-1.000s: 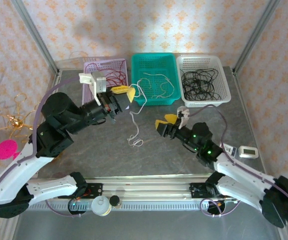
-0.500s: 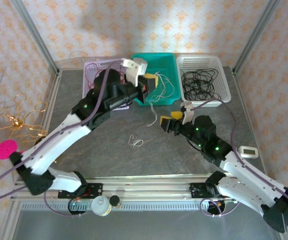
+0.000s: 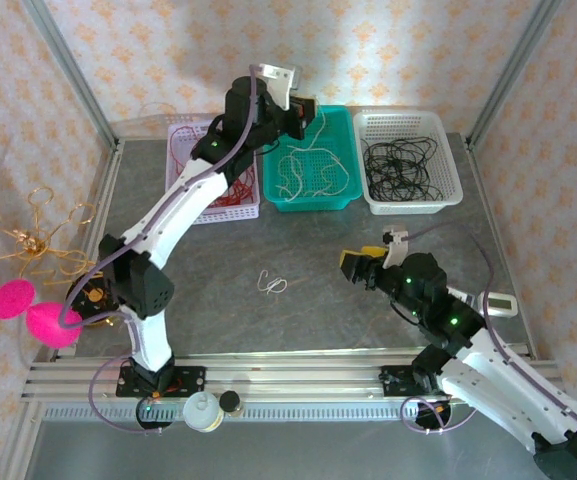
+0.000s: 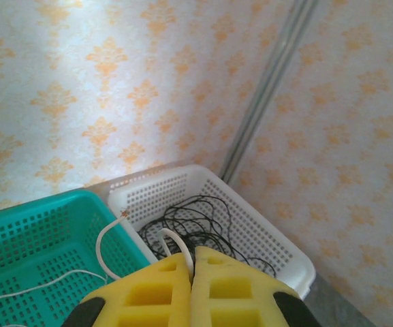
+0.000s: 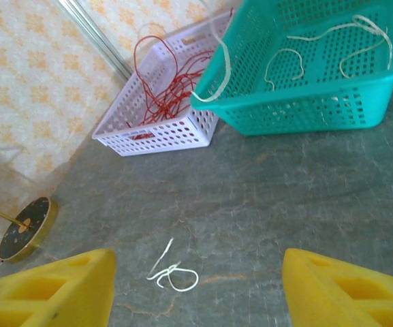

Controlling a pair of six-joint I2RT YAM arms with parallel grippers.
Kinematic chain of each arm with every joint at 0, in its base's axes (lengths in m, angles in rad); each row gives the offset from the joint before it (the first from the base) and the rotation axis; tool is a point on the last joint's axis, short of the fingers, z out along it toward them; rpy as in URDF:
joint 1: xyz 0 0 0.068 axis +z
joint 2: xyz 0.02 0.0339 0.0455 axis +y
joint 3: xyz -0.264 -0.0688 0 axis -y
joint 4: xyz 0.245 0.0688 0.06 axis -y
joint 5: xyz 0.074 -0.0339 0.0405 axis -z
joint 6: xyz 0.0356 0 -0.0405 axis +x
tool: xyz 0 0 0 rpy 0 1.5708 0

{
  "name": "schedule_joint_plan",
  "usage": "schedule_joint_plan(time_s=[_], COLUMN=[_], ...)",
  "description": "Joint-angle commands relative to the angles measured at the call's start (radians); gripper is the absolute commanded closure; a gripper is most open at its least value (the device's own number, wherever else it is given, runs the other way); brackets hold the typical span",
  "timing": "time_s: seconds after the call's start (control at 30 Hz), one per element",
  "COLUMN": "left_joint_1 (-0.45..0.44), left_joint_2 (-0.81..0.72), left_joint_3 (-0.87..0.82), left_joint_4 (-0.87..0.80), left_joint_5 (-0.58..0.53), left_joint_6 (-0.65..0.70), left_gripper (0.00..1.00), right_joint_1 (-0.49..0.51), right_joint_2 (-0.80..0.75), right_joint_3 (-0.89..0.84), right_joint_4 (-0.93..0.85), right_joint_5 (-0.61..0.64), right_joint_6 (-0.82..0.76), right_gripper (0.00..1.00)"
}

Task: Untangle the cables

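Cable [image 4: 102,242], cream-white, pinched in left hand [image 4: 191,272] above teal basket [image 3: 313,203], likely a sort by colour: red cables [image 5: 162,82] and black cables [image 4: 196,225] are binned separately either side. Right hand [image 5: 199,289] spread low over tabletop [image 5: 305,204], facing stray white piece [image 5: 172,276].

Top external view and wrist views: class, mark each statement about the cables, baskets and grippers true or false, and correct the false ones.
1. The white basket holds black cables. True.
2. The red cables lie in the teal basket. False: they lie in the lilac basket; the teal one holds cream-white cables.
3. The left gripper is shut on a white cable. True.
4. The right gripper grips the short white cable. False: its jaws stand open, and that piece lies free on the table, apart from it.
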Motion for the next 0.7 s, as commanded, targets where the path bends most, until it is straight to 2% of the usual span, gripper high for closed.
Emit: schedule_joint_plan(time_s=[0.0, 0.2, 0.57, 0.67], left_joint_1=[0.032, 0.044, 0.053, 0.050], left_joint_2=[0.087, 0.239, 0.412, 0.388], left_joint_3=[0.042, 0.100, 0.083, -0.019], left_joint_4=[0.081, 0.147, 0.148, 0.162], left_joint_5=[0.046, 0.099, -0.008, -0.085], left_joint_6=[-0.087, -0.167, -0.178, -0.181], left_gripper=[1.00, 1.00, 0.99, 0.78], right_joint_1=[-0.004, -0.004, -0.004, -0.004], right_joint_2=[-0.013, -0.002, 0.054, 0.085], right_joint_3=[-0.015, -0.031, -0.067, -0.065], right_joint_4=[-0.025, -0.024, 0.010, -0.007], right_joint_5=[-0.008, 0.002, -0.021, 0.019], right_joint_6=[0.021, 0.013, 0.045, 0.043], right_gripper=[0.34, 0.34, 0.35, 0.37])
